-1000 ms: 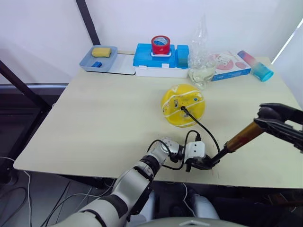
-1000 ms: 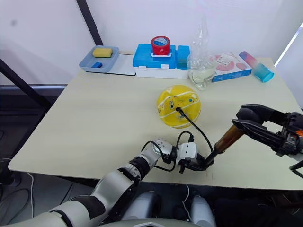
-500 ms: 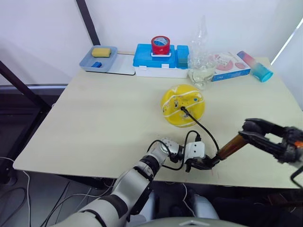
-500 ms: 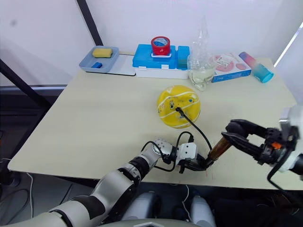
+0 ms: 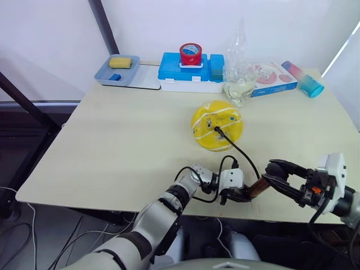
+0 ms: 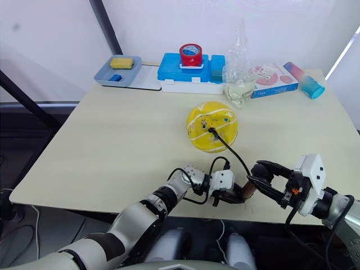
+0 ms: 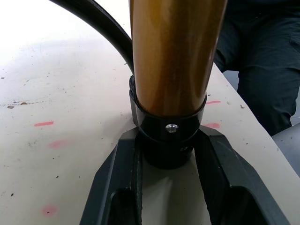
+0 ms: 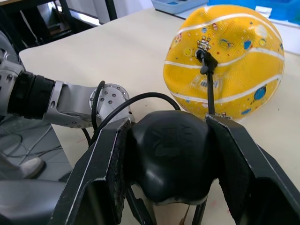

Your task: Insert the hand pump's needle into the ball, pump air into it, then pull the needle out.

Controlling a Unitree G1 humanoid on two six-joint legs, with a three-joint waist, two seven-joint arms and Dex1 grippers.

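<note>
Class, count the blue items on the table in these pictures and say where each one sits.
3 that I can see: a blue plastic case at the table's far edge, a small blue block in the grey tray, a blue-ended tube at the far right. Others may be hidden.

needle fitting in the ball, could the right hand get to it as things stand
Probably not yet: the right hand is shut on the pump's handle, so it is occupied, though the table between it and the ball looks open.

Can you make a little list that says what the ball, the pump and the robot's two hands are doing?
ball: yellow ball, dented, sitting on the table
needle: needle stuck in the ball
hose: black hose runs from the ball to the pump
hand pump: hand pump, gold tube
left gripper: left gripper clamps the pump's black base
right gripper: right gripper shut on the pump's black handle
</note>
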